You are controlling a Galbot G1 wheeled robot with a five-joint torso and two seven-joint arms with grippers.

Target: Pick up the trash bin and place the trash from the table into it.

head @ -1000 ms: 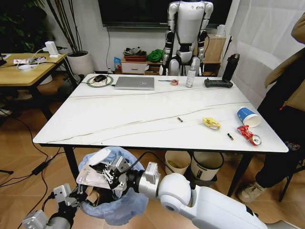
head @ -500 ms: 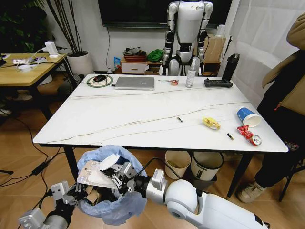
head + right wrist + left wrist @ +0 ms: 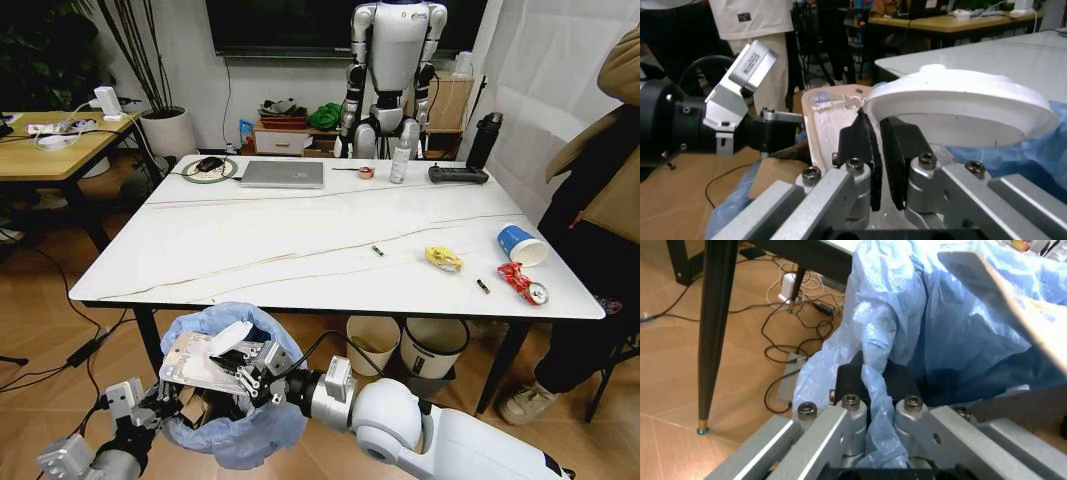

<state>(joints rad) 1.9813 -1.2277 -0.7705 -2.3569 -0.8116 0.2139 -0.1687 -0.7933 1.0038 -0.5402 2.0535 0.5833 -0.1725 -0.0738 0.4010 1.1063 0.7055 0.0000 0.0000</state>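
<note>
The trash bin, lined with a crinkly light-blue bag, hangs below the table's front edge. My left gripper is shut on the bag's rim. My right gripper is over the bin's mouth, shut on a flat clear plastic tray with a white rounded piece resting on it. More trash lies on the table's right side: a yellow wrapper, a blue paper cup on its side and a crushed red can.
A silver laptop, a spray bottle, a black flask and a controller sit along the far edge. A cream bucket and a white bin stand under the table. A person stands at the right.
My right gripper has shifted a little with the tray above the bin's mouth, and its forearm sits lower. The bin stays in my left gripper.
</note>
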